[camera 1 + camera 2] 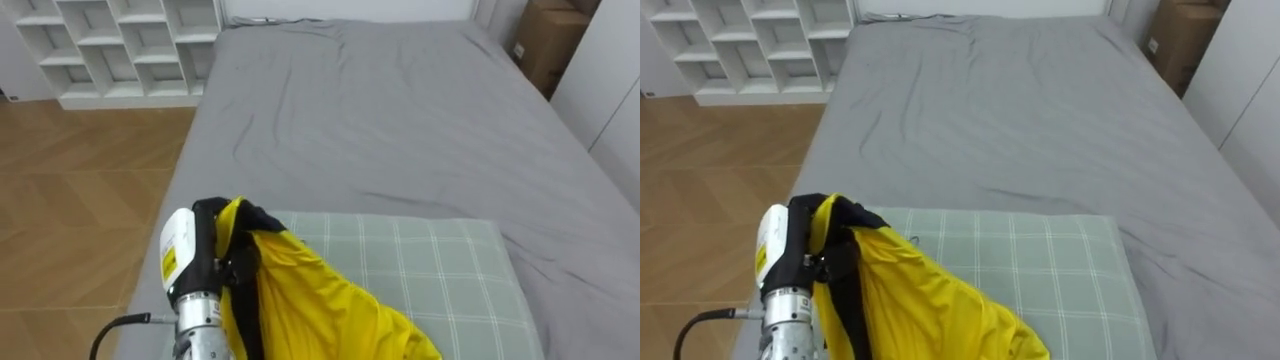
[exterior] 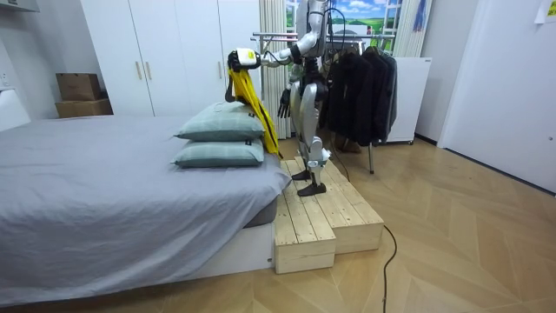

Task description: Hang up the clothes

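The grey bed (image 1: 400,130) carries two stacked pillows (image 2: 221,139). The robot stands on a wooden platform (image 2: 321,217) at its foot, beside a rack of dark clothes (image 2: 356,83). The yellow garment (image 1: 310,300) hangs by the pillows, clenched in the raised left hand (image 1: 212,215). The right hand (image 2: 284,104) hangs low; it is open.

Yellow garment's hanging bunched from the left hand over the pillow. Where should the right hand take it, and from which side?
Probably the upper edge just right of the left hand, coming in from the robot's right. The yellow garment hangs bunched from that hand and slopes down to the right over the pillow, so that edge lies open toward the right hand, which hangs by the hip.
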Robot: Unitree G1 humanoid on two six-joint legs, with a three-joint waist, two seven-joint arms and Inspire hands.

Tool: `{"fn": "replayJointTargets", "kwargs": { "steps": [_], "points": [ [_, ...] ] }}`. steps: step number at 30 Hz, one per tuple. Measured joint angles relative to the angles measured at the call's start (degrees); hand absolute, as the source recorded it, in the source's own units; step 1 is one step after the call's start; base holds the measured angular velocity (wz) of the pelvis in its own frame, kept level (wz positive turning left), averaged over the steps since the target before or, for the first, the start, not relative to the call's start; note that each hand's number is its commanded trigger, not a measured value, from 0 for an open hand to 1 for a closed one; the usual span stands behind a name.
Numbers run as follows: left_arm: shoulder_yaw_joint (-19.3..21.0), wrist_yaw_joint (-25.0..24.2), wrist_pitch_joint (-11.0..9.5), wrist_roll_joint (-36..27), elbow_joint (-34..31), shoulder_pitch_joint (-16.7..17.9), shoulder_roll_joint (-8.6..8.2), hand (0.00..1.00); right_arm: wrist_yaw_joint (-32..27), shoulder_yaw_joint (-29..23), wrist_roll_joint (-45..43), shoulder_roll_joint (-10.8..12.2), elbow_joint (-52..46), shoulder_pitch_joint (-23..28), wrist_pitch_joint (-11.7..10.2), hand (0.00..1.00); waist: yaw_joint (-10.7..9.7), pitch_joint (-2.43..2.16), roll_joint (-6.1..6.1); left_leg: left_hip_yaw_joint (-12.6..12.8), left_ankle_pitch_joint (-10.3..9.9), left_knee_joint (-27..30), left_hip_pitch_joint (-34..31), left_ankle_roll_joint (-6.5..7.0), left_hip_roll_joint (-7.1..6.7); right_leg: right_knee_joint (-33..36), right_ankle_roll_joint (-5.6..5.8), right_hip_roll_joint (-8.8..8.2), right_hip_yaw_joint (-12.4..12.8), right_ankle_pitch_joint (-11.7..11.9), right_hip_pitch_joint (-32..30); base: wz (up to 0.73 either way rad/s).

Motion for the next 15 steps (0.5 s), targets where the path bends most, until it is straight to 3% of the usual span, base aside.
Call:
{"fn": "replayJointTargets", "kwargs": {
  "steps": [6, 9, 12, 15],
  "points": [
    [-0.30, -1.46, 0.02, 6.44, -1.16, 0.01, 2.85, 1.00, 1.56, -6.16, -0.34, -0.34, 0.00, 0.93, 0.09, 0.00, -1.56, 0.13, 1.26, -0.15, -0.02, -0.03, 0.55, 0.00, -0.01, -0.01, 0.00, 0.08, 0.22, 0.00, 0.43, -0.02],
    [-0.37, -2.04, 0.02, 12.26, -5.46, 0.02, 5.48, 1.00, 2.05, -7.62, -0.27, -1.97, 0.00, 1.99, 0.15, 0.00, -1.80, 0.17, 1.41, -0.14, -0.02, 0.09, 0.48, 0.00, -0.15, -0.09, 0.08, -0.04, 0.31, -0.08, 0.44, 0.00],
    [-0.33, -1.23, -0.47, 17.76, -12.70, 0.02, 11.03, 1.00, 2.33, -10.87, -1.61, -5.33, 0.06, 2.85, 0.10, 0.00, -2.75, 0.16, 1.41, 0.12, -0.01, -0.08, 0.83, 0.01, -0.25, -0.10, 0.20, -0.16, 0.53, -0.16, 0.76, 0.00],
    [-0.27, -0.56, -0.67, 20.83, -15.79, 0.02, 14.72, 1.00, 2.12, -13.77, -3.16, -7.50, 0.43, 3.04, 0.08, 0.00, -2.89, 0.26, 1.26, 0.44, -0.03, -0.27, 1.69, 0.03, -0.23, -0.14, 0.22, -0.18, 0.57, -0.18, 1.47, -0.05]
  ]
}}
